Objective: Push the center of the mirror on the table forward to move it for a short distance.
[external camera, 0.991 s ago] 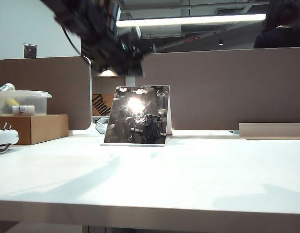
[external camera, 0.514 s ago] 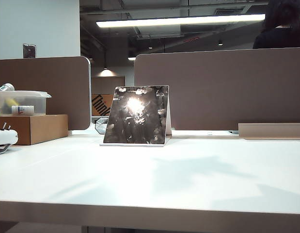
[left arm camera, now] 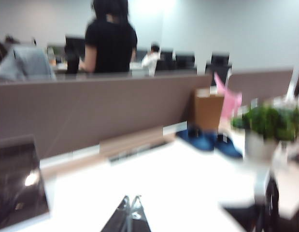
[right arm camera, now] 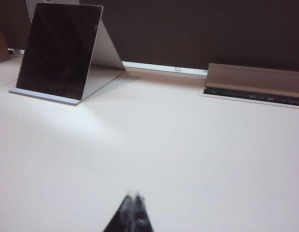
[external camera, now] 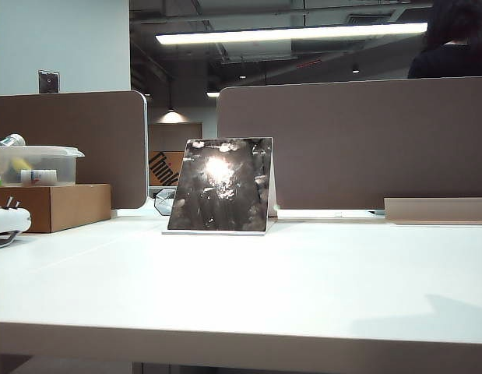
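Mirror (external camera: 219,185) slanted on stand, far centre-left of white table (external camera: 303,288), untouched. Retreat step: left gripper drawn back and up from panel. Clear tub (external camera: 36,164) far left on cardboard box (external camera: 58,206), contents unclear. Left gripper (left arm camera: 131,212) and right gripper (right arm camera: 134,212) near, fingers pressed together.

Mirror (external camera: 218,185): dark square panel, bright glare, tilted back on white folded stand, upright at worktop (external camera: 303,273) 11 o'clock, far edge. Worktop: white, matte. Left tool (left arm camera: 131,205) and right tool (right arm camera: 134,198) closed above worktop, apart from mirror.

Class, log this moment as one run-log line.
dark reflective mirror: upright on white table, untouched | left tool: shut, off mirror | right tool: shut, off mirror
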Controlling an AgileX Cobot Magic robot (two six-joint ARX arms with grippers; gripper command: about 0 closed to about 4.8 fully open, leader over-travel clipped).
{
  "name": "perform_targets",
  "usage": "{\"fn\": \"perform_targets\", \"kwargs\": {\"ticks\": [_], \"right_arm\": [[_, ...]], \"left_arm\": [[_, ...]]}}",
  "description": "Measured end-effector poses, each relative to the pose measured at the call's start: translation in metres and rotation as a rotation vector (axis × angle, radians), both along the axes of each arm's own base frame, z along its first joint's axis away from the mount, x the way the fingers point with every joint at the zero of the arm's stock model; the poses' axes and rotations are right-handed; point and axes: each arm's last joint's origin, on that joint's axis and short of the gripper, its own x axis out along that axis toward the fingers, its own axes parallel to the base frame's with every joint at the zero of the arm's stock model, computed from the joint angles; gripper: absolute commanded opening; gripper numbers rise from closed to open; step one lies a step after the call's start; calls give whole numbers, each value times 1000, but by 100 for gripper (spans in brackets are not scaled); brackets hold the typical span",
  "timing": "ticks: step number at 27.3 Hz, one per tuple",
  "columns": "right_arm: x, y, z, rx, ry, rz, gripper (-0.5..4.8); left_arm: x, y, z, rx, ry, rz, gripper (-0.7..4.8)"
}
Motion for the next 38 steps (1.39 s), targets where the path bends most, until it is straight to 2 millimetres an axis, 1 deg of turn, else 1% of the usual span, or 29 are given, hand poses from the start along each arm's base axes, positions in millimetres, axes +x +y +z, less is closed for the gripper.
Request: {"fn": "perform_targets", "kwargs": {"ticks": [4, 9, 14, 17, 22, 26, 30, 35, 38], "right_arm": [[1, -2, 0, 0, 1, -24, -5], [1, -6, 0, 0, 0, -63, -5], [2, -15, 0, 0, 0, -153, -5], [3, -22, 0, 0, 0, -230, -5], [3, -25, 0, 0, 0, -265, -5], [3, -25, 0, 0, 0, -265, -5], [3, -25, 0, 0, 0, -265, -5], [3, -25, 0, 0, 0, -258, -5], [3, -21, 0, 0, 0, -223, -5]], "left_arm": [[-12, 10, -42, 101, 36, 12, -5], [-15, 22, -78, 126, 52, 77, -5], [-14, 23, -97, 153, 55, 115, -5], [-14, 18, -117, 236, 69, 132, -5], [-14, 13, -136, 252, 112, 135, -5], [-14, 11, -142, 271, 116, 108, -5], [-15, 10, -143, 275, 119, 62, -5], [-15, 10, -143, 275, 123, 55, -5], [-15, 10, -143, 268, 131, 38, -5]]}}
